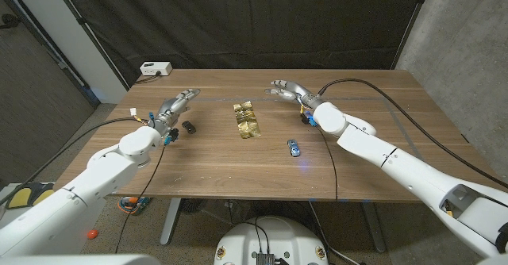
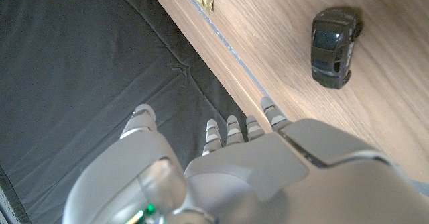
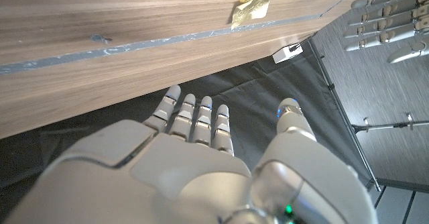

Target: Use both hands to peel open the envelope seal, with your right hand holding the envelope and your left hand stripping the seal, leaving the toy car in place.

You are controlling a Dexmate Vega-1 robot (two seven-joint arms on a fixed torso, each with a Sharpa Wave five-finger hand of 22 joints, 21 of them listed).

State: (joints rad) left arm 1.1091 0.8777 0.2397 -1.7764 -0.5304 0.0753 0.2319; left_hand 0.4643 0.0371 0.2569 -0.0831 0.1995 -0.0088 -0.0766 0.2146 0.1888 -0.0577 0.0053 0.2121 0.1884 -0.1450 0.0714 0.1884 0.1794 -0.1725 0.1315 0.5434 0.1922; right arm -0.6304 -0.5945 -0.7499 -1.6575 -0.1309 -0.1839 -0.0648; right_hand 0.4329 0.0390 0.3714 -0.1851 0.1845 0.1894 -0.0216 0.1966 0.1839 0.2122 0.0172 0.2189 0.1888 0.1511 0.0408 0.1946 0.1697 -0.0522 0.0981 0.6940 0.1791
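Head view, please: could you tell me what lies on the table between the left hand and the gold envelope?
A dark toy car lies between the left hand and the envelope; otherwise that stretch of table is bare in the head view.

Head view: high, looking down over the whole table (image 1: 238, 166) toward the dark backdrop. Left wrist view: close behind the left hand (image 2: 228, 177), facing along its palm past the table edge. Right wrist view: likewise behind the right hand (image 3: 194, 163). All three share the gold envelope (image 1: 247, 120).
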